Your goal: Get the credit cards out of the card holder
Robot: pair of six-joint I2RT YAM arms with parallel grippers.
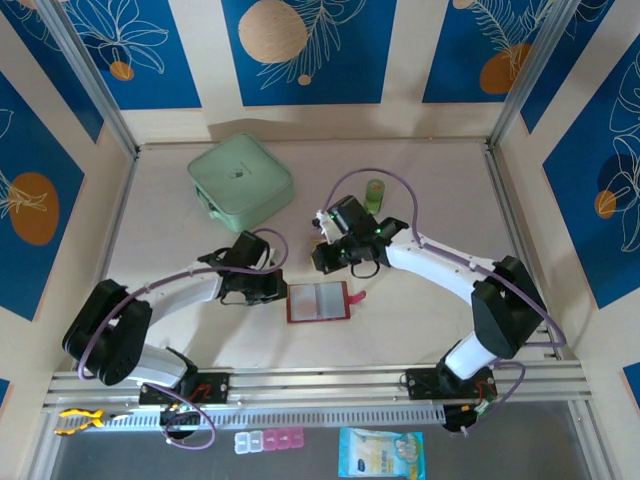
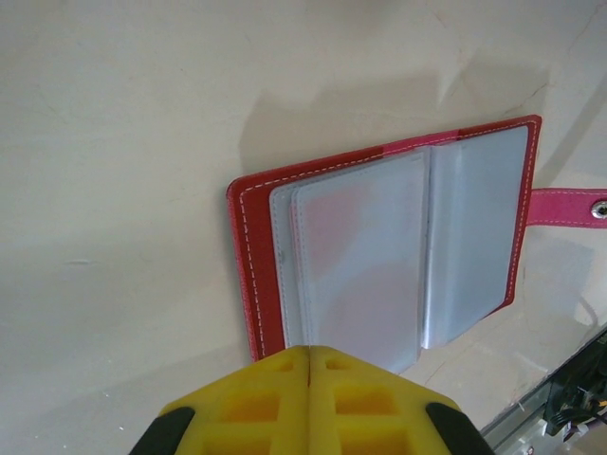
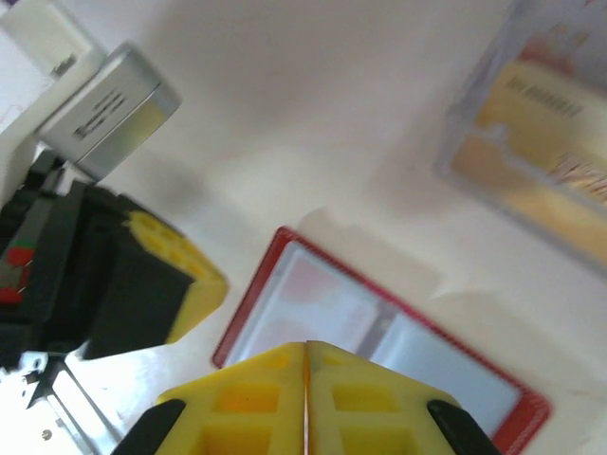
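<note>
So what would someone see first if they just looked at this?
The open red wallet lying flat in the middle of the table, clear sleeves facing up. The left gripper and right gripper, both bright yellow and shut, hang close by it. A mint-green case sits behind, toward the left.

A robotics lab test cell, dressed up as a booth: a pale tabletop (image 1: pixel 440 180) is boxed in by walls of blue printed panels (image 1: pixel 300 50) with leaf and orange-disc motifs across the top and both sides of the frame, bare aluminium posts (image 1: pixel 95 85) stand at the upper corners, and a slotted aluminium rail (image 1: pixel 320 385) along the bottom edge carries the cabled left arm (image 1: pixel 180 293) and right arm (image 1: pixel 430 262)
</note>
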